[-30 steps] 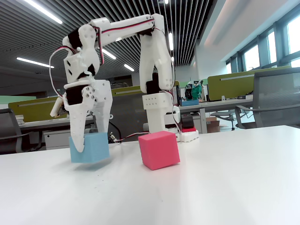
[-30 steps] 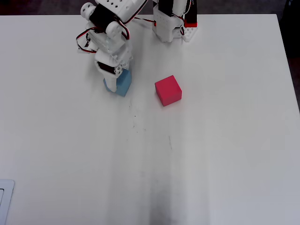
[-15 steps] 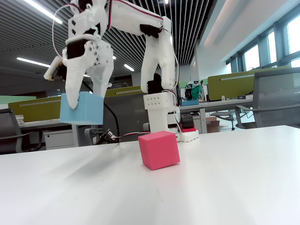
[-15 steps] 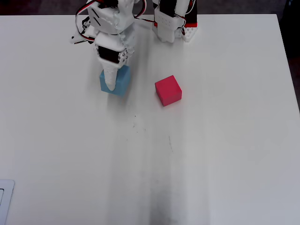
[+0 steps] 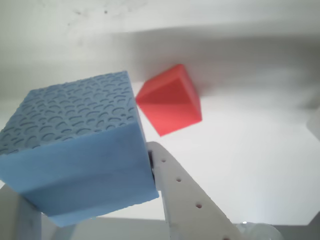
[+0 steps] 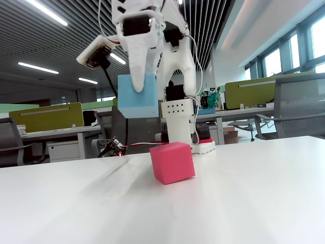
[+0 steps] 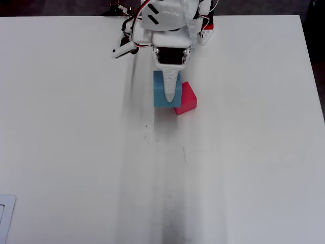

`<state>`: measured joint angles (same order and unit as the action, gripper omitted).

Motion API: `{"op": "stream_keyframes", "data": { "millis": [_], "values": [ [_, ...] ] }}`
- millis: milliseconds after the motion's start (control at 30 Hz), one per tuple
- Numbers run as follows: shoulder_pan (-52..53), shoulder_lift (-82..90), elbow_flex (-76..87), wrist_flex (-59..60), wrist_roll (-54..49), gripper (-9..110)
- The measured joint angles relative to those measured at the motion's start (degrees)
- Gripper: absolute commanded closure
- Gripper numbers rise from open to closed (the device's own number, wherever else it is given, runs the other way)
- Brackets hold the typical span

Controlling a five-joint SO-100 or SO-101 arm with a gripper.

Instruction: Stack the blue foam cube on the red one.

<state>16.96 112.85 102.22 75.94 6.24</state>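
**Blue cube held aloft beside red cube**

The white tool [image 6: 138,89] grasps the blue cube [image 6: 137,96] and holds it in the air, clear of the white desk [image 6: 254,193], in the fixed view. One tapered finger [image 6: 138,61] runs down the cube's front face. The red cube [image 6: 172,162] sits on the desk below and to the right of the blue one in that view, the two apart.

In the wrist view, the blue cube [image 5: 80,145] fills the lower left, its patterned face turned up, with a white finger [image 5: 185,195] pressed against its right side. The red cube [image 5: 171,100] lies beyond it, past its upper right corner.

From overhead, the blue cube [image 7: 161,96] shows under the tool [image 7: 171,94], partly covered by the finger [image 7: 171,86], and overlaps the left edge of the red cube [image 7: 187,97].
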Motion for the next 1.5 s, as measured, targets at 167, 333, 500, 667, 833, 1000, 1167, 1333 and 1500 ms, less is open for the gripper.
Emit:
{"op": "stream_keyframes", "data": {
  "millis": [167,333,500,667,833,1000,1167,1333,1500],
  "values": [
    [-3.2,3.8,7.4,-0.5,0.0,81],
    [-4.3,4.7,12.6,-0.5,0.0,81],
    [-4.3,4.7,14.5,-1.2,0.0,81],
    [-4.6,3.3,14.5,-1.5,0.0,80],
    [-4.6,0.6,14.5,-1.6,0.0,80],
    [-4.6,-1.5,14.5,-1.8,0.0,80],
    [-4.6,-2.5,14.5,-2.5,0.0,80],
    [-4.6,-2.7,14.4,-2.5,0.0,76],
    [-4.0,-2.3,12.8,-2.1,0.0,75]
  ]
}}
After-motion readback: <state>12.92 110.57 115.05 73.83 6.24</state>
